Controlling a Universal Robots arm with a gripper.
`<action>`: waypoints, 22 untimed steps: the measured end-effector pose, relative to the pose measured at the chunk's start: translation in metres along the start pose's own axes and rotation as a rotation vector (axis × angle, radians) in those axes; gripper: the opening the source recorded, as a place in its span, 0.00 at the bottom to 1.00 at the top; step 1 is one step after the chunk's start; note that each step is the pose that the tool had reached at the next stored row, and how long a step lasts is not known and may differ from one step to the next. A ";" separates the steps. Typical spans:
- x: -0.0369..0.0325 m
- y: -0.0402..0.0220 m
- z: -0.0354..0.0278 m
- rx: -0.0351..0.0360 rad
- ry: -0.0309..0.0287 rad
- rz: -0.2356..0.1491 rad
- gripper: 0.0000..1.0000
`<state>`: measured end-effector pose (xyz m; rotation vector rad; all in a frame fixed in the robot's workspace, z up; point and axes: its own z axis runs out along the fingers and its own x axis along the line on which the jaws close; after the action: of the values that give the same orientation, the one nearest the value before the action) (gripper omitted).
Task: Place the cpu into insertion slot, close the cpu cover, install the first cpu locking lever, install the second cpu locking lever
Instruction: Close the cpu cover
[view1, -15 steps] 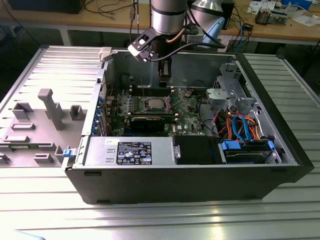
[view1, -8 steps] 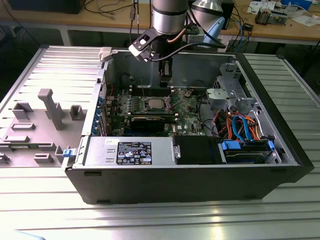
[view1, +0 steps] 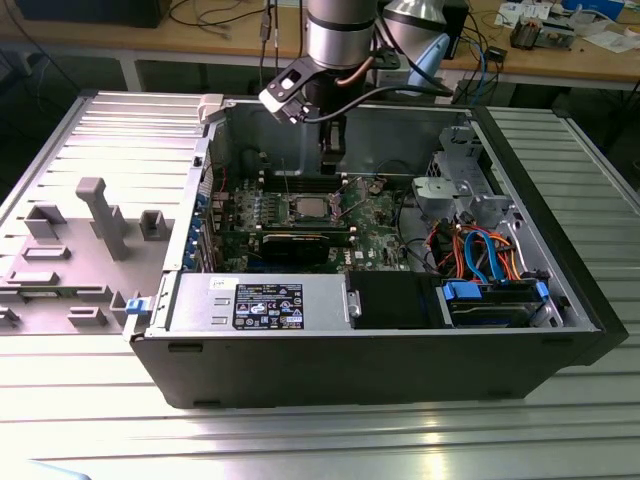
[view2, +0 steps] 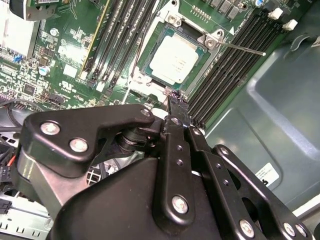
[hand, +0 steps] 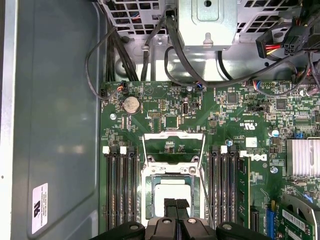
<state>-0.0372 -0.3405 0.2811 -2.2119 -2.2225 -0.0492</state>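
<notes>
The cpu (view2: 174, 60) lies flat in the insertion slot (view2: 212, 41) on the green board, its silver top bare. In the exterior view the cpu (view1: 308, 207) sits mid-board. The cpu cover (hand: 173, 135) stands swung open beside the slot (hand: 148, 176), with board showing through its cut-out. A thin locking lever (view2: 245, 48) juts free past the memory slots, and a lever wire (hand: 206, 195) runs along the slot's side. My gripper (view2: 176, 100) hangs just above the slot's edge, shut and holding nothing. Its tips (hand: 176, 204) overlap the cpu (hand: 172, 189) in the first wrist view, and the gripper (view1: 332, 152) is seen above the board.
Long black memory slots (hand: 120, 185) flank the socket on both sides. A graphics card (view1: 300, 240), power supply (view1: 265, 300), drive cage (view1: 455, 190) and coloured cables (view1: 480, 250) fill the case. A grey fixture block (view1: 100, 215) stands outside on the exterior view's left.
</notes>
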 end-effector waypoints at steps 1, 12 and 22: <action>0.0000 0.0002 0.0000 0.0001 -0.0001 0.000 0.11; 0.0000 0.0024 0.0000 0.0000 0.0000 0.000 0.11; 0.0000 0.0070 0.0001 0.0001 0.0000 0.000 0.11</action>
<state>-0.0302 -0.3405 0.2812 -2.2118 -2.2225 -0.0491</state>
